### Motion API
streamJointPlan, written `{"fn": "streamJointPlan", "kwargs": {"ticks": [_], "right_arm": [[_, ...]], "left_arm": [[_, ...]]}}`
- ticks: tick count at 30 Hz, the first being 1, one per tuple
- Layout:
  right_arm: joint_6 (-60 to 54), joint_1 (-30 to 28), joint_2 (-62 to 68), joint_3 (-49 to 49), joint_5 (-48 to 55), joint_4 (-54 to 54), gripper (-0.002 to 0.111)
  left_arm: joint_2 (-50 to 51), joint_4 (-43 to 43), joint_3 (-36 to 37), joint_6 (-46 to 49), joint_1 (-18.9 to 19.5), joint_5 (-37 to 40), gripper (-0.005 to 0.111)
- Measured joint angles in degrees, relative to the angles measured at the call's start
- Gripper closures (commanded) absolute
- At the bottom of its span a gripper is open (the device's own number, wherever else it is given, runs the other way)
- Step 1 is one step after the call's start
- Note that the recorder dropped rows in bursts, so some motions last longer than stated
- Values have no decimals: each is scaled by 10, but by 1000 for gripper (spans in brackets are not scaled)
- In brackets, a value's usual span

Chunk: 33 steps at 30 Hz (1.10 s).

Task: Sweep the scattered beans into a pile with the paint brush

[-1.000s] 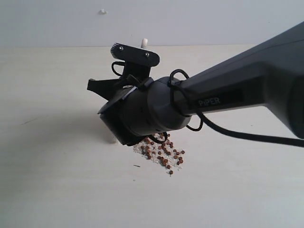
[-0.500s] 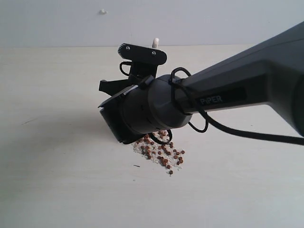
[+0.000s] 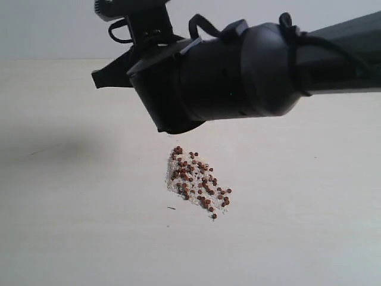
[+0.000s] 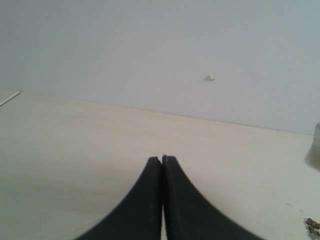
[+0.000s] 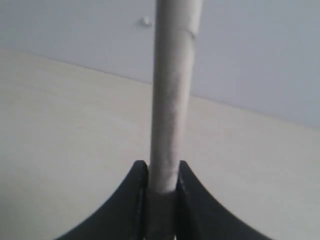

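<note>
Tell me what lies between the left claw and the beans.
Only bare table: the left wrist view shows nothing between the shut left claw and the beans.

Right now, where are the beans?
In the exterior view, the beans lie scattered on the table near the middle, beneath the right arm.

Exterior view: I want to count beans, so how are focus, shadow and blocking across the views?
Exterior view: the beans are sharp and unblocked, the right arm dark above them, soft shadow on the table. Right wrist view: the paint brush is blurred, close up. Left wrist view: even light.
</note>
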Motion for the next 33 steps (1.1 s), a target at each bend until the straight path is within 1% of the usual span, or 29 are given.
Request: {"fn": "streamJointPlan", "kwargs": {"ticks": [3, 4, 5, 6, 8, 10, 13, 15, 17, 22, 23, 26, 30, 32, 33], "right_arm": [[-129, -4, -12, 0, 6, 0, 108], [-183, -15, -15, 0, -4, 15, 108], [-196, -23, -16, 1, -14, 28, 108], [-209, -44, -17, 9, -50, 53, 108], [-205, -64, -18, 35, -102, 69, 108], [-179, -68, -18, 83, -166, 81, 108], [-123, -46, -18, 138, -205, 88, 108], [-75, -18, -18, 166, -205, 91, 108], [-3, 32, -19, 187, -201, 93, 108], [116, 94, -19, 208, -201, 90, 108], [122, 100, -19, 210, -205, 90, 108], [128, 128, -20, 210, -269, 90, 108], [139, 151, -21, 223, -276, 89, 108], [169, 151, -21, 250, -282, 89, 108], [202, 151, -21, 269, -281, 89, 108]], "left_arm": [[0, 0, 0, 0, 0, 0, 107], [0, 0, 0, 0, 0, 0, 107], [0, 0, 0, 0, 0, 0, 107], [0, 0, 0, 0, 0, 0, 107], [0, 0, 0, 0, 0, 0, 107], [0, 0, 0, 0, 0, 0, 107], [0, 0, 0, 0, 0, 0, 107], [0, 0, 0, 0, 0, 0, 107], [0, 0, 0, 0, 0, 0, 107], [0, 0, 0, 0, 0, 0, 107], [0, 0, 0, 0, 0, 0, 107], [0, 0, 0, 0, 0, 0, 107], [0, 0, 0, 0, 0, 0, 107], [0, 0, 0, 0, 0, 0, 107], [0, 0, 0, 0, 0, 0, 107]]}}
